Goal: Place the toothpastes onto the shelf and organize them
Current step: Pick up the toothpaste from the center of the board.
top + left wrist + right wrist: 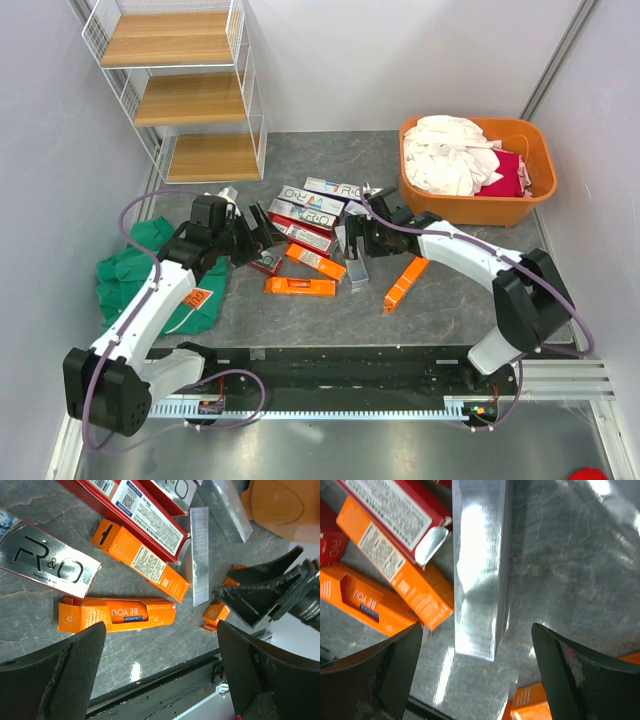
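The toothpastes lie in a loose pile mid-table: white/purple R.O cartons (pixel 335 188), red ones (pixel 305 235), orange ones (pixel 300 286) (pixel 405 283) and a silver one (pixel 350 262). The white wire shelf (pixel 180 90) stands at the far left, and its three wooden boards are bare. My left gripper (pixel 262 235) is open and empty at the pile's left edge. In its wrist view the jaws (pixel 159 645) hang above the table just below an orange "BE YOU" carton (pixel 117 615). My right gripper (pixel 355 245) is open and empty, its jaws (pixel 476 630) straddling the end of the silver carton (pixel 477 570).
An orange tub of laundry (pixel 480 175) stands at the back right. A green cloth (pixel 130 275) lies under the left arm. A black rail (pixel 330 355) runs along the table's near edge. Grey walls close in the left and right sides.
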